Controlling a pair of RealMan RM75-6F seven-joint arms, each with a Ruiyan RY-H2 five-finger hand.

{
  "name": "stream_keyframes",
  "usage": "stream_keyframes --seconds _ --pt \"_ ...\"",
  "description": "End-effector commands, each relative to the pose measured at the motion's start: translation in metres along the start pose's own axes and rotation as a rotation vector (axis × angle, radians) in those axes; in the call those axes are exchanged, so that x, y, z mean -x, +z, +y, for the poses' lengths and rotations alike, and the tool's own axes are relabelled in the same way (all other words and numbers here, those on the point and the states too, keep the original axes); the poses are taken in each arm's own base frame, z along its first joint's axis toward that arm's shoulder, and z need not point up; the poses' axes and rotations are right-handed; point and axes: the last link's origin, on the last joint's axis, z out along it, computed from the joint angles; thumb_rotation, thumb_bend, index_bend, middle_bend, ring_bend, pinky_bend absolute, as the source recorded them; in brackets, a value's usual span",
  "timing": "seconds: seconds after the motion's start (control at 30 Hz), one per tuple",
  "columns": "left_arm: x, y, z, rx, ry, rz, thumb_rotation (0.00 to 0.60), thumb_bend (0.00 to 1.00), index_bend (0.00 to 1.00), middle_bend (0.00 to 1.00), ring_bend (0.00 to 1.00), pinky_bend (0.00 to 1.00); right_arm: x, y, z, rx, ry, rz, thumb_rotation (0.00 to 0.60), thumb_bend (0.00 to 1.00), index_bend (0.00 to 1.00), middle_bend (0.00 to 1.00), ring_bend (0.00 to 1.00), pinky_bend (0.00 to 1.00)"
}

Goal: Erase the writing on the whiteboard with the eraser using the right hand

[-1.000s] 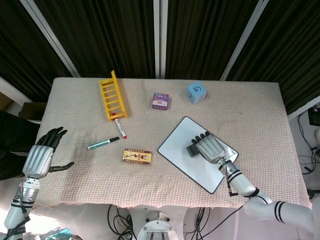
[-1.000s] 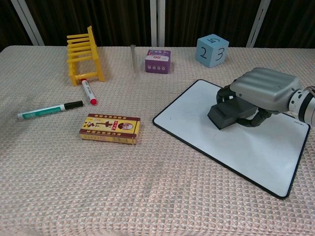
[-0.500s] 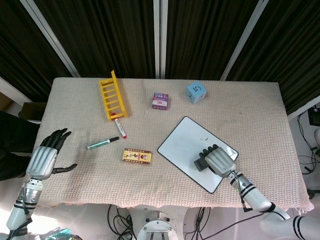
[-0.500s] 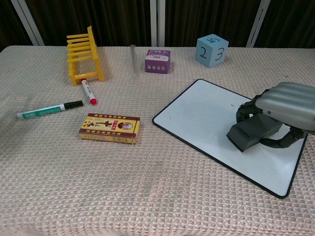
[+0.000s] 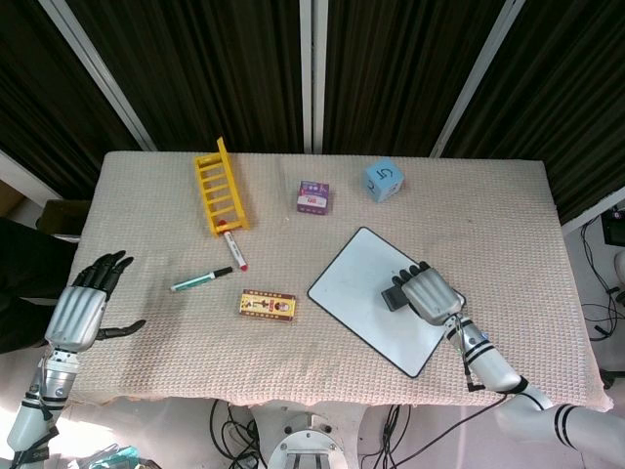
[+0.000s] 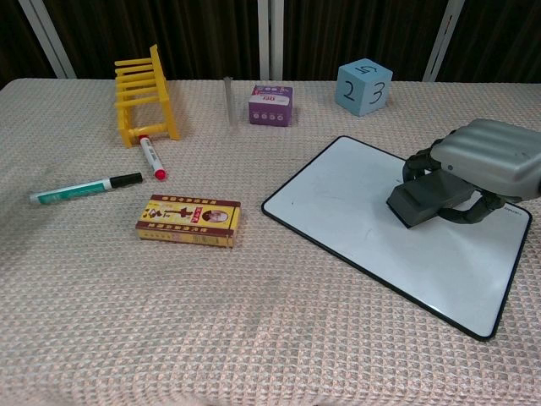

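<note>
A white whiteboard (image 5: 361, 293) (image 6: 355, 211) with a black rim lies tilted on the right half of the table. My right hand (image 5: 431, 293) (image 6: 490, 161) grips a dark grey eraser (image 5: 395, 295) (image 6: 427, 199) and presses it flat on the board's far right part. The board surface around it looks almost blank, with only faint marks. My left hand (image 5: 83, 308) hovers open by the table's left edge, fingers spread, holding nothing; the chest view does not show it.
A yellow ladder rack (image 5: 220, 186) (image 6: 144, 93), red marker (image 5: 234, 251) (image 6: 150, 157), green marker (image 5: 200, 280) (image 6: 80, 189), yellow card box (image 5: 268, 306) (image 6: 190, 221), purple box (image 5: 313, 196) (image 6: 270, 105) and blue number cube (image 5: 385, 180) (image 6: 364, 85) lie on the woven cloth.
The right hand swept the eraser from mid-board toward the near right corner, then back up toward the far right part. The left hand shifted slightly.
</note>
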Motion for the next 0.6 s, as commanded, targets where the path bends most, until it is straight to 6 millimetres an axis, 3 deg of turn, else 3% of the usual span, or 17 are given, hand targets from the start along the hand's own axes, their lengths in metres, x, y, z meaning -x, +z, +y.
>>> stream_keyframes --seconds 0.03,0.27,0.6 --pt "-0.003 -0.001 -0.003 -0.01 0.004 0.005 0.477 0.0 0.11 0.07 0.09 0.21 -0.002 0.015 0.003 0.02 0.004 0.011 0.6 0.44 0.94 0.76 0.66 0.8" --pt "-0.006 -0.002 -0.01 -0.029 0.003 0.009 0.482 0.0 0.11 0.07 0.09 0.21 -0.001 0.041 0.003 0.031 0.018 -0.013 0.6 0.44 0.94 0.76 0.66 0.8" --pt "-0.006 -0.001 -0.013 -0.034 -0.001 0.008 0.478 0.0 0.11 0.07 0.09 0.21 -0.014 0.073 -0.024 -0.024 0.029 0.034 0.6 0.44 0.94 0.76 0.66 0.8"
